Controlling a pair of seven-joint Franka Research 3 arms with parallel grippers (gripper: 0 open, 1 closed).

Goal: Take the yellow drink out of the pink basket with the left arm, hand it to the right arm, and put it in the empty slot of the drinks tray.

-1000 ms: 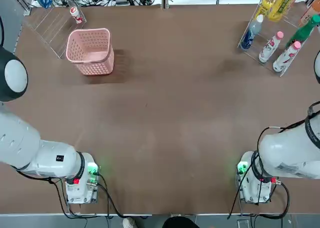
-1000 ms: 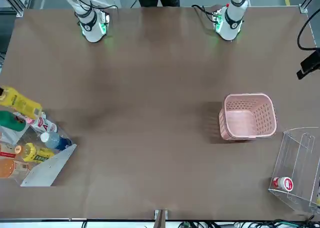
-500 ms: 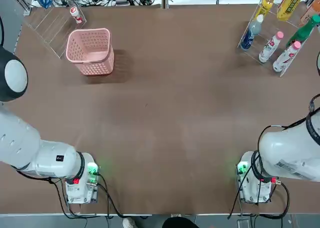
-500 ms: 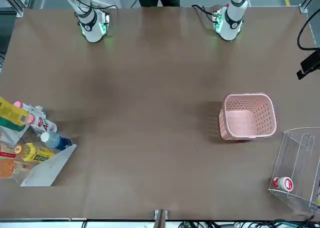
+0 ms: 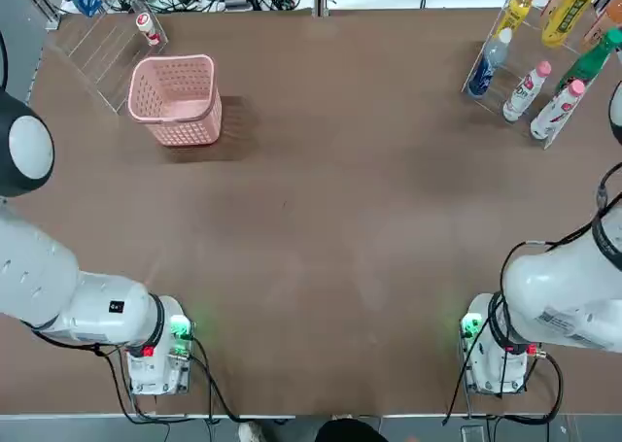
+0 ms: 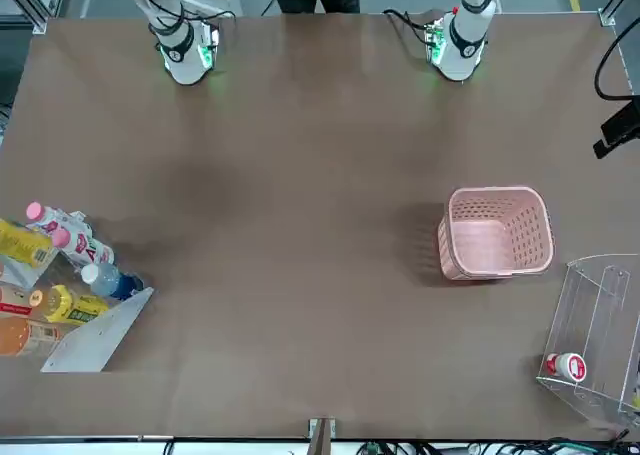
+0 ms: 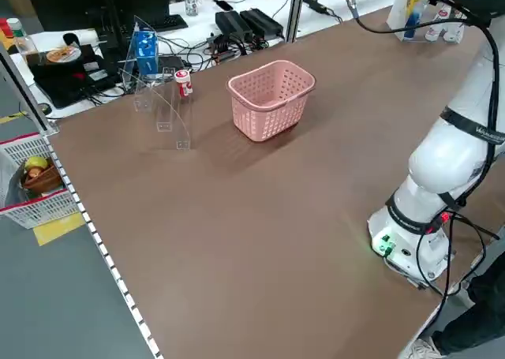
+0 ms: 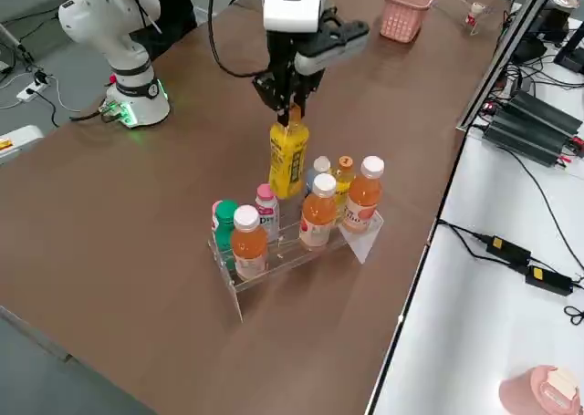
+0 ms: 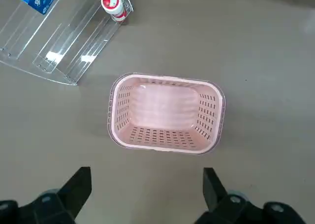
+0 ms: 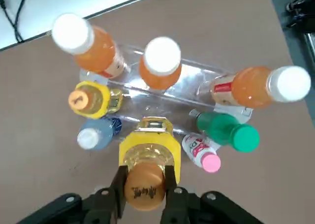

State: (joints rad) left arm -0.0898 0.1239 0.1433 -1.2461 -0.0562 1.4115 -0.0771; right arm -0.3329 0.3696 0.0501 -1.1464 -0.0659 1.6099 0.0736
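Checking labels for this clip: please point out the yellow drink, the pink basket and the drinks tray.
yellow drink (image 8: 288, 164): right side view, on its label.
pink basket (image 5: 176, 121): top view, near wall.
drinks tray (image 8: 290, 252): right side view, clear front wall.

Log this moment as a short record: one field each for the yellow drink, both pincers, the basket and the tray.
yellow drink: upright, held by its cap, hanging just above the drinks tray
right pincer: shut on the yellow drink's cap, over the tray
left pincer: open, holding nothing, above the pink basket
pink basket: nothing in it, upright on the table
drinks tray: clear rack holding orange, white, green and small yellow bottles; yellow drink not yet set in
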